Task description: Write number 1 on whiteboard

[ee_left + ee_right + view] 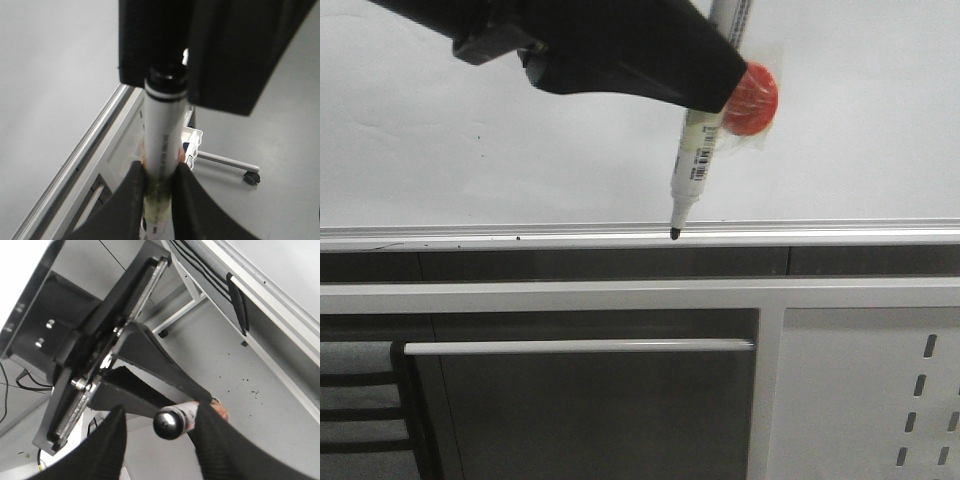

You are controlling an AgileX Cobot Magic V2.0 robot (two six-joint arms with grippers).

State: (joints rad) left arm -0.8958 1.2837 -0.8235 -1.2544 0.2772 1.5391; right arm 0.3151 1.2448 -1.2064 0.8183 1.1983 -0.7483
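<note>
Left gripper (pixel 718 92) reaches in from about 10 o'clock in the front view, and it is a black claw squeezed tight on a marker (pixel 697 158). From the left wrist camera the two black fingers (pixel 134 200) press on both sides of the white marker (pixel 162 130), with only the pen between them. The marker is nearly straight up and leans a little, with its top toward 1 o'clock and its black tip toward 7 o'clock. The tip sits right at the silver rail (pixel 520 238) on the near edge of the whiteboard (pixel 520 150). I cannot tell if the tip is touching. The whiteboard is big, flat and pale grey, and it fills the far half of the front view, from 9 o'clock over to 3 o'clock. Its face near the tip is plain, with a few tiny dark specks. A round red thing (pixel 757 100) sits at 3 o'clock from the claw, just behind the marker. Down at 5 o'clock, closer to the robot than the rail, is a white panel with slots (pixel 865 400). The right gripper (pixel 161 412) shows only in the two wrist cameras. Its two black fingers are spread wide apart and hold nothing. The round dark end of the marker (pixel 168 424) shows between them, but I cannot tell how close it is.
</note>
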